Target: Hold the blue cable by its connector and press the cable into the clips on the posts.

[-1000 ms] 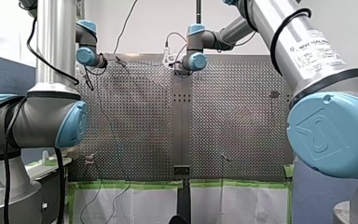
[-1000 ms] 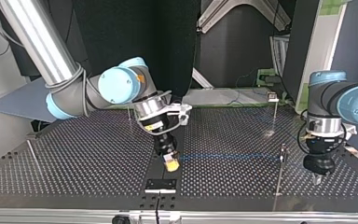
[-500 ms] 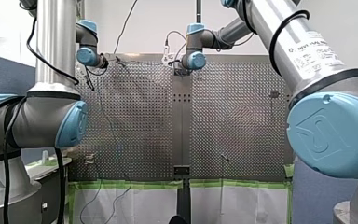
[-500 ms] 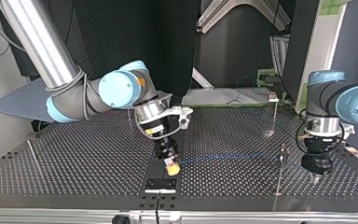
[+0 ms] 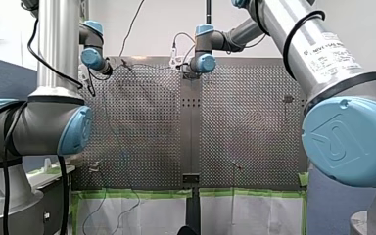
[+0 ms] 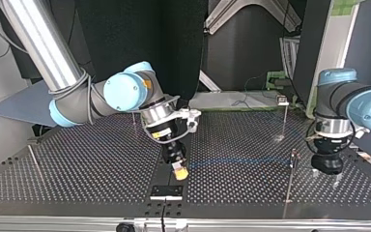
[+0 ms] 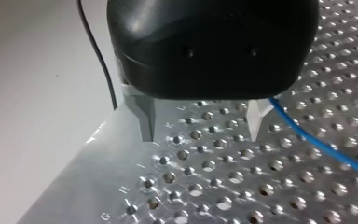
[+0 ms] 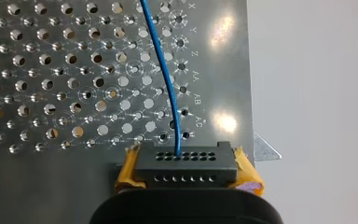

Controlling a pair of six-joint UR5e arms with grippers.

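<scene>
A thin blue cable [image 8: 165, 79] leaves a black connector [image 8: 186, 161], and my right gripper [image 8: 186, 173] is shut on that connector between its yellow pads [image 8: 126, 172]. In the top view this gripper [image 6: 178, 172] hangs low over the table's middle. From there the cable [image 6: 241, 162] runs level toward a thin post [image 6: 292, 166]. My left gripper [image 7: 200, 123] stands open just above the perforated plate with nothing between its metal fingers [image 7: 145, 119]. The cable [image 7: 317, 142] passes just outside one finger. The top view shows it [image 6: 326, 178] beyond that post.
A taller post [image 6: 285, 108] with a small clip stands further back at the top view's right. Two more thin posts [image 6: 134, 118] [image 6: 34, 162] stand at its left. A black plate [image 6: 166, 192] is fixed at the near edge. The table edge [image 7: 74, 177] lies close beside my left gripper.
My left gripper's fingers are open and it has moved a little. My right gripper has shifted slightly, still gripping the connector.
</scene>
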